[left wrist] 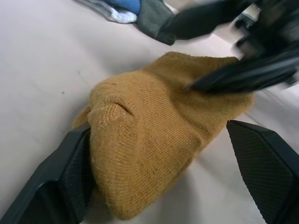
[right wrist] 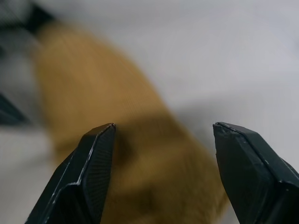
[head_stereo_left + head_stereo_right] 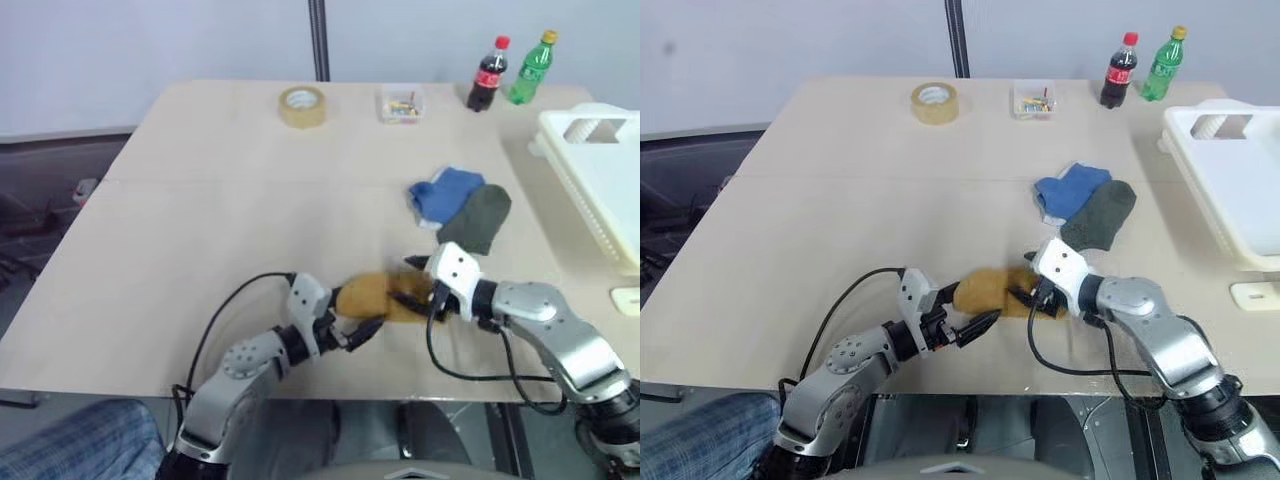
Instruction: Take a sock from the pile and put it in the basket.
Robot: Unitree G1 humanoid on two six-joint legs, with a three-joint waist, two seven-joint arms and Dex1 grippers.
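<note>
Note the basket (image 3: 600, 170) stands far right, well apart from the mustard sock (image 3: 375, 297) on the table. Both the left gripper (image 3: 362, 335) and right gripper (image 3: 408, 298) are spread open, gripping nothing (risk: collision, or a dragged sock).

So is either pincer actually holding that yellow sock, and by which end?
Neither. Both the left pincer and the right pincer stand open around the mustard sock, one at each end, and it lies on the table.
</note>
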